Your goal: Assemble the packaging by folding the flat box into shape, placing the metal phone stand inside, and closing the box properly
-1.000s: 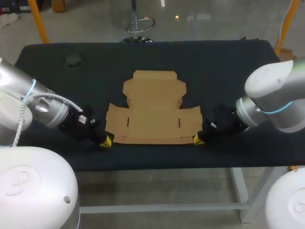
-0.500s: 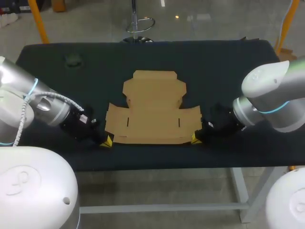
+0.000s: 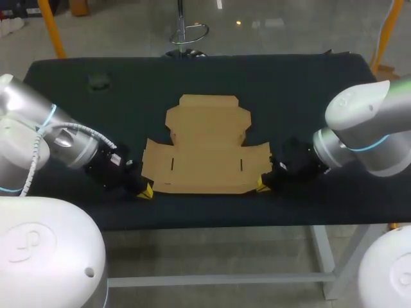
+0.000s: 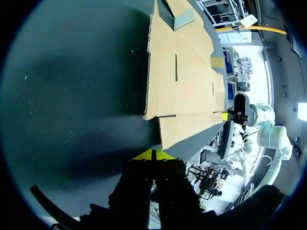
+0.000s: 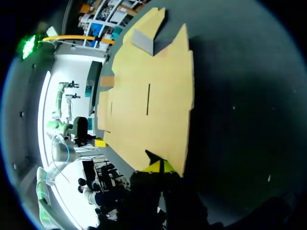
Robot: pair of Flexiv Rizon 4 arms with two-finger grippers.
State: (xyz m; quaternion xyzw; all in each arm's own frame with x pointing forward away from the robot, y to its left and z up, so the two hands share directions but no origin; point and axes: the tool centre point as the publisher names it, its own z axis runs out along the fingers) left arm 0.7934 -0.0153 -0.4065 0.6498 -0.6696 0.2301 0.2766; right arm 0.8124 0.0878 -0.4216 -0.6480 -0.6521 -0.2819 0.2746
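A flat, unfolded cardboard box (image 3: 207, 149) lies on the dark table (image 3: 308, 90), near its front edge. My left gripper (image 3: 146, 190) is shut with nothing in it, its yellow tips low on the table at the box's front left corner. In the left wrist view the shut left gripper (image 4: 153, 154) sits just short of the box (image 4: 184, 81) edge. My right gripper (image 3: 263, 185) is shut and empty at the front right corner. In the right wrist view the right gripper (image 5: 159, 166) touches or nearly touches the box (image 5: 148, 100) edge. No phone stand is visible.
A small dark round object (image 3: 99, 81) rests at the table's far left. The table's front edge (image 3: 212, 226) runs just in front of both grippers.
Both grippers have crept slightly inward towards the box's front corners. The box has not moved.
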